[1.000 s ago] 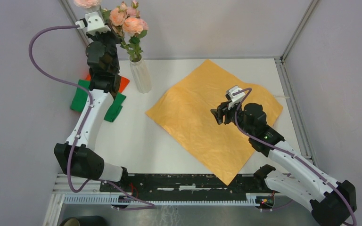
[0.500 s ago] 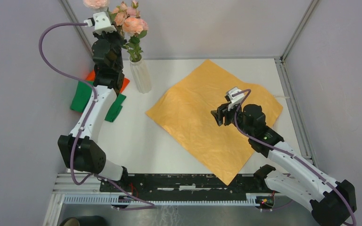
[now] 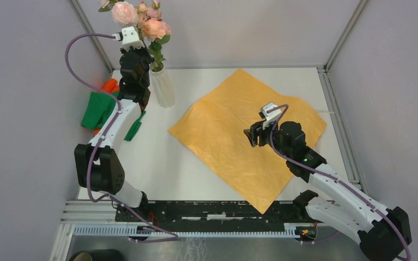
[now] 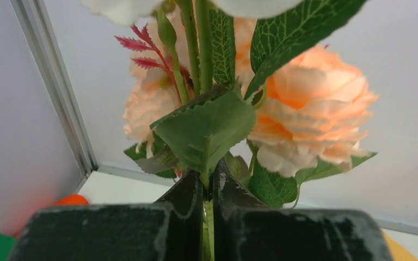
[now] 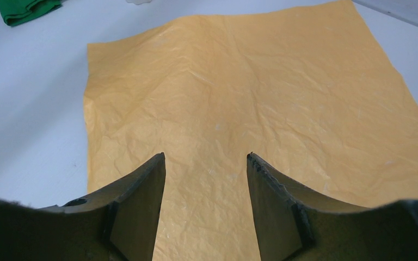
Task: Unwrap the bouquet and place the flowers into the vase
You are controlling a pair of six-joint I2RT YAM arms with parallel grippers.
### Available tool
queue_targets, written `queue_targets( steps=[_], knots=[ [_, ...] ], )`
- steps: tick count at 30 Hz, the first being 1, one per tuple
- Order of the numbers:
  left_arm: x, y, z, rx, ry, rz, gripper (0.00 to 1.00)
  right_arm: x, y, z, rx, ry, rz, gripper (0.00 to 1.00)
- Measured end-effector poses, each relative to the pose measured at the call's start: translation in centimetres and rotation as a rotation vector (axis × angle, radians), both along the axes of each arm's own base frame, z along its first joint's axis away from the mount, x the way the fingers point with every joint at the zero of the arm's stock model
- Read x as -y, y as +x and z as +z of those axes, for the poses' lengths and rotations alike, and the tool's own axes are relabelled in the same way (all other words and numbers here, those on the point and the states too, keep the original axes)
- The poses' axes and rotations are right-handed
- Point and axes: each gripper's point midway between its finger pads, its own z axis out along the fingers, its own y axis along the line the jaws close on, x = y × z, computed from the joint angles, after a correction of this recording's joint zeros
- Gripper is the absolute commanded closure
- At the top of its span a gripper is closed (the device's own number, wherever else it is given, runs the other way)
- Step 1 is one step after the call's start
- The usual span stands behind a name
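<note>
Peach-pink flowers (image 3: 155, 28) w/ green leaves in ribbed whitish vase (image 3: 163, 88); left gripper (image 4: 207, 187) pinches one stem (thin); right gripper (image 5: 206, 163) spread wide over orange sheet (image 3: 223, 130).

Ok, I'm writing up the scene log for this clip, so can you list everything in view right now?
flowers: several, pink and peach with green leaves, standing in the vase
rose: one, pale pink, beside the bunch, stem pinched in the left claw; lower stem hidden
vase: one, whitish and ribbed, far left of the table
paper sheet: one, orange, lying open and flat mid-table
green cloths: two pieces showing, left edge of the table
orange cloth: one, next to the green cloths, partly behind the left arm
table: one, white
left claw: shut on the rose's stem, raised by the bunch
right claw: open, empty, above the paper sheet
</note>
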Motion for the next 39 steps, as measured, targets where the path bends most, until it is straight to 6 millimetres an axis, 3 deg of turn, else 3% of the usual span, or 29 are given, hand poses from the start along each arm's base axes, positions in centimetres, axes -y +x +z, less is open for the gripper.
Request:
queue_targets(
  steps=[7, 20, 28, 35, 39],
  knots=[
    [0.4, 1.3, -4.2, -0.072, -0.011, -0.008, 0.98, 0.3, 0.2, -0.1, 0.004, -0.01, -0.019, 0.38],
    [0.9, 3.1, -7.5, -0.114, -0.027, -0.02, 0.97, 0.9, 0.3, -1.3, -0.007, -0.038, -0.042, 0.38],
    [1.4, 3.8, -9.2, -0.14, -0.036, -0.041, 0.86, 0.9, 0.5, -1.5, -0.006, -0.047, -0.045, 0.38],
    [1.5, 3.7, -10.2, -0.154, -0.058, -0.046, 0.6, 0.9, 0.5, -1.7, -0.011, -0.05, -0.044, 0.38],
    [1.5, 3.6, -10.8, -0.165, -0.064, -0.044, 0.55, 0.9, 0.5, -1.7, -0.011, -0.05, -0.044, 0.38]
  ],
)
